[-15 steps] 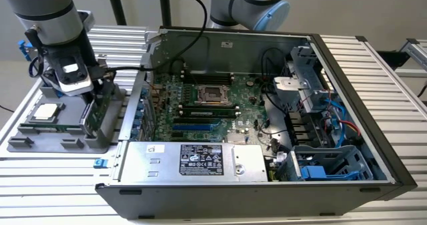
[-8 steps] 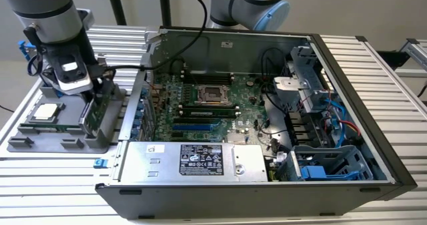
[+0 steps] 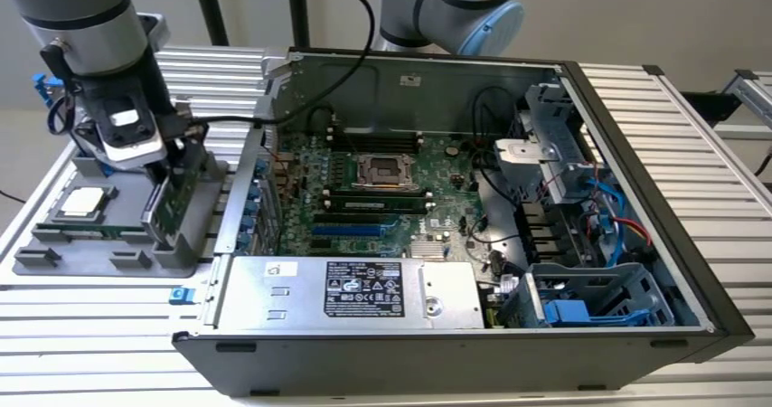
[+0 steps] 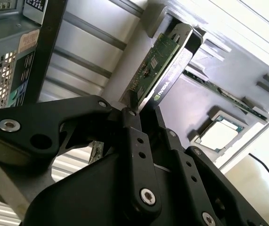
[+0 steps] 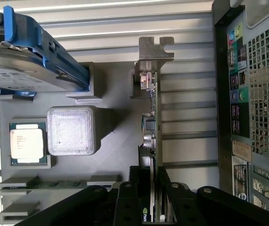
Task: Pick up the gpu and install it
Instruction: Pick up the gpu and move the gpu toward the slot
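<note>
Gpu (image 4: pixel 155 66) stands on edge at the grey tray (image 3: pixel 85 260), clamped tight by the gripper (image 4: pixel 141 115) from above. Processor chip (image 3: pixel 82 203) lies flat in that tray, and the open computer case (image 3: pixel 422 371) sits just beside the tray

- gpu (image 5: pixel 149 127) on the grey tray (image 5: pixel 115 150): green board, silver bracket
- hard drive (image 5: pixel 21 75) on the tray: silver, blue frame
- gripper (image 5: pixel 151 178): black
</note>
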Robot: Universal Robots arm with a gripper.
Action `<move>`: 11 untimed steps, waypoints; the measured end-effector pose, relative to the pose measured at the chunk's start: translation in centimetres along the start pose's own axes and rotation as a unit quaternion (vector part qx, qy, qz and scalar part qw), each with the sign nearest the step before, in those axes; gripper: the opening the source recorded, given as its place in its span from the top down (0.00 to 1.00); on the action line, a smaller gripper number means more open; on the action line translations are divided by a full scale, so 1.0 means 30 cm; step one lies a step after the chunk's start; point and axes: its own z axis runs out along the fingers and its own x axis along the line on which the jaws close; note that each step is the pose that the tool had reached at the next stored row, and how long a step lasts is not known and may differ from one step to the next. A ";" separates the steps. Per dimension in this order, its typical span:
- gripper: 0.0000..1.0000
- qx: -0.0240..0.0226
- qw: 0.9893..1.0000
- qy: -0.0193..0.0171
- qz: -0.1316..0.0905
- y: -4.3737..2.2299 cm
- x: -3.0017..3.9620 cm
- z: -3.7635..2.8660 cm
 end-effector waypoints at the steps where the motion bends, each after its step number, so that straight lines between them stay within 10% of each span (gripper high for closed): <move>1: 1.00 0.000 1.000 0.000 0.000 0.000 0.000 -0.002; 11: 1.00 0.000 1.000 0.000 0.000 0.001 0.000 -0.026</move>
